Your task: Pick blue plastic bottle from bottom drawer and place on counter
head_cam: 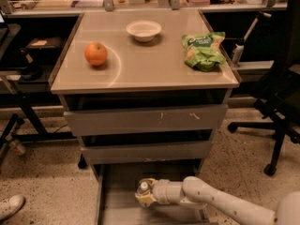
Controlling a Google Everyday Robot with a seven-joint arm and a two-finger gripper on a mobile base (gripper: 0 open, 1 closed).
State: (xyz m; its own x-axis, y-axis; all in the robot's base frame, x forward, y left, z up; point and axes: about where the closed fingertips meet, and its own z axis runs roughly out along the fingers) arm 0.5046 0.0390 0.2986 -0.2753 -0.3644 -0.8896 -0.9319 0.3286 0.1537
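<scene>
Reach runs low because the blue plastic bottle point(143, 187) stands in the pulled-out bottom drawer point(117, 206). The end effector point(144, 196) is at the bottle, but whether it has clamped on cannot be told. The tabletop point(150, 67) above has landing room between the apple point(95, 54) and the snack bag point(203, 50).

The robot's arm point(220, 203) is smooth, glossy off-white plastic made of rounded tubular segments. A thin darker seam rings the wrist cylinder where it meets the forearm. A bulbous white shell point(288, 212) fills the lower right corner. The gripper point(145, 194), at the bottom centre of the view, looks yellowish-cream and perhaps padded.
</scene>
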